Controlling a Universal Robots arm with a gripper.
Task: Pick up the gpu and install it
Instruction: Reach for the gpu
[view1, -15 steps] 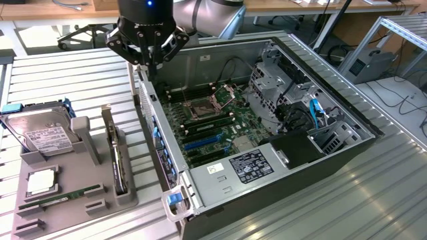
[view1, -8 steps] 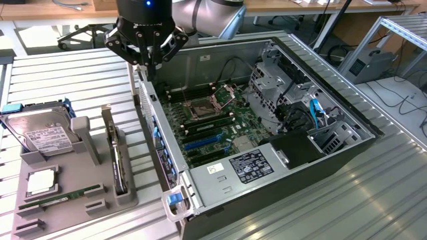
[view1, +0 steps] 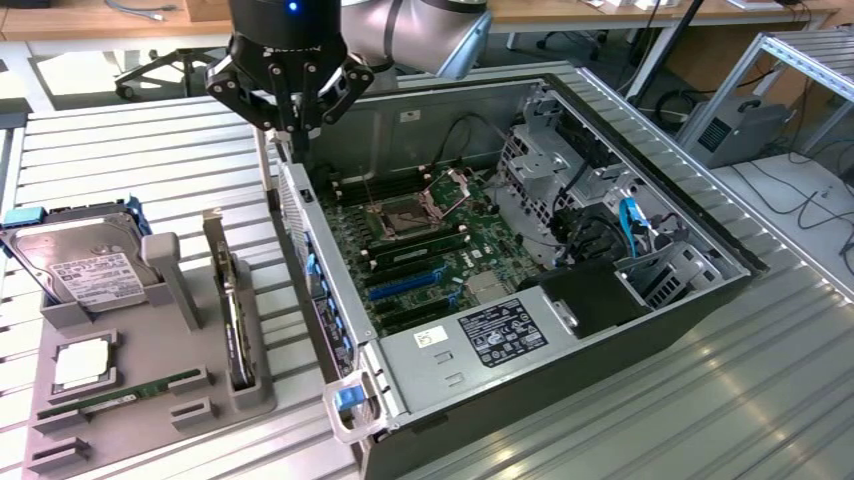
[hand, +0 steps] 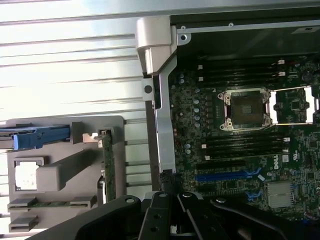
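Note:
The gpu (view1: 236, 305) is a long dark card standing on edge in a slot of the grey holder tray (view1: 134, 330), to the exterior view's left of the open computer case (view1: 534, 250). In the wrist view the gpu (hand: 107, 165) shows edge-on beside the case wall. My gripper (view1: 286, 145) hangs over the case's back corner, well above and behind the gpu. Its fingers are shut together with nothing between them. The wrist view has the gripper (hand: 167, 202) above the case's side wall. Blue expansion slots (view1: 400, 285) lie on the motherboard inside.
On the tray also sit a silver hard drive (view1: 83, 268) in a blue-edged cradle, a square processor (view1: 83, 362) and a thin green RAM stick (view1: 118, 396). The case wall (view1: 310, 250) stands between tray and motherboard. Drive cages and cables (view1: 587, 220) fill the case's far side.

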